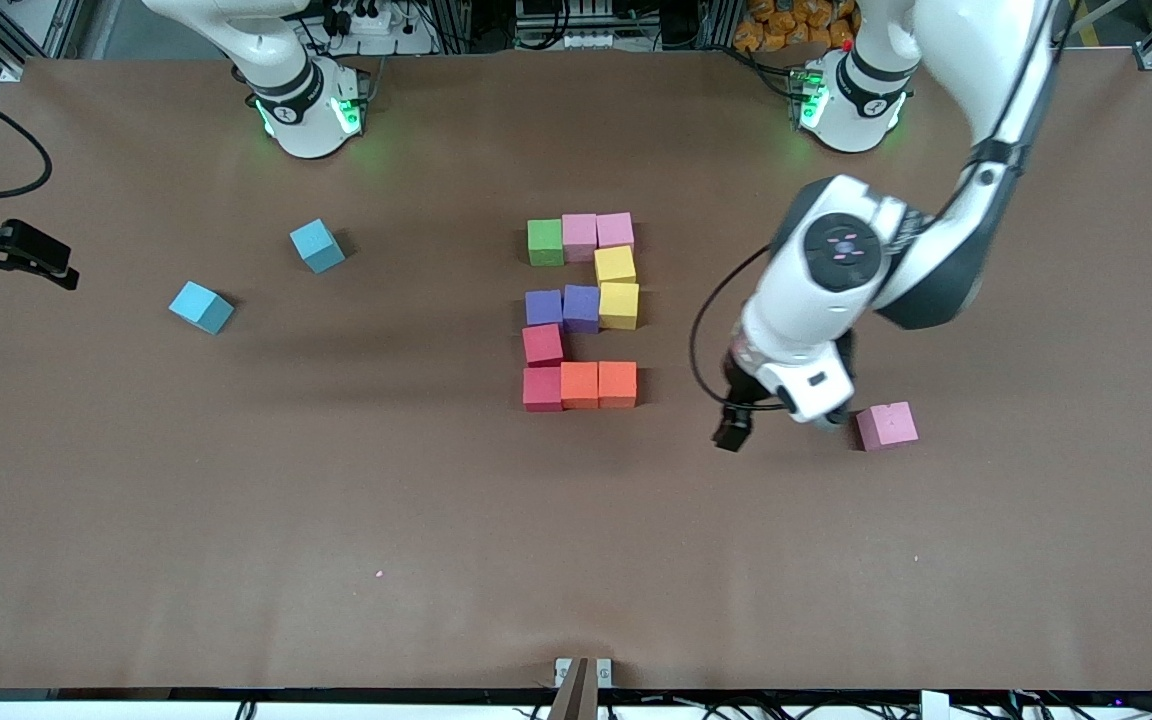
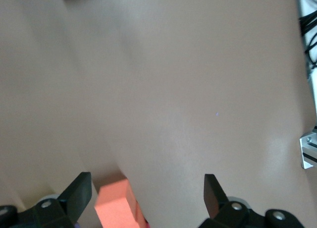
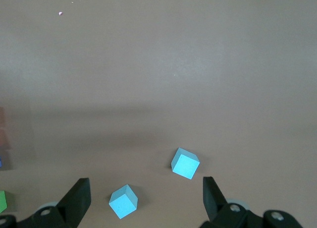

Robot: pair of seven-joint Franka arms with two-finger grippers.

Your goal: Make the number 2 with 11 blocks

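**Digit 2 Laid Out in Eleven Cubes**

A brown table [image 1: 336, 520] is shown with the number 2 [image 1: 581, 310] apparently finished midway between the arms' bases: eleven touching blocks are counted, from the green block [image 1: 545, 242] to the orange block [image 1: 617, 384]. Little seems left beyond withdrawal. A spare pink cube [image 1: 886, 426] lies toward the left arm's end, just beside the left gripper [image 1: 816, 415]. That gripper's fingers are spread wide and empty in its wrist view, where an orange cube [image 2: 115, 206], probably the digit's corner, is glimpsed. The right gripper [image 3: 146, 200], waiting at the table's edge, is likewise held wide open with nothing grasped; only its view shows both light-blue cubes [image 3: 185, 163] close up.
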